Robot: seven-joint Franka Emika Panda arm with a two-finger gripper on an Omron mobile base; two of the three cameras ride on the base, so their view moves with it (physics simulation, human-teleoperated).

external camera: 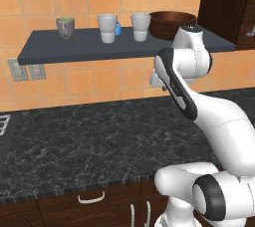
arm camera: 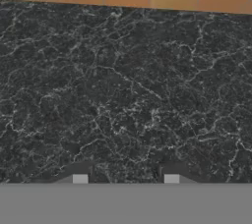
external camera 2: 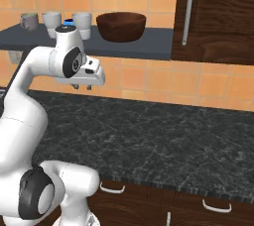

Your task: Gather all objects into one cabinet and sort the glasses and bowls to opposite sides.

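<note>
Gripper fingers are being held apart and empty, pointing down above the black marble counter, as is being shown in the right base view; behind the arm, the brown bowl is being carried by the slate shelf beside the dark wooden cabinet. Left base view: the grey-green mug, two white cups and the small blue item are being displayed along the shelf. Hand view: two spread fingertips are being shown over the marble.
</note>
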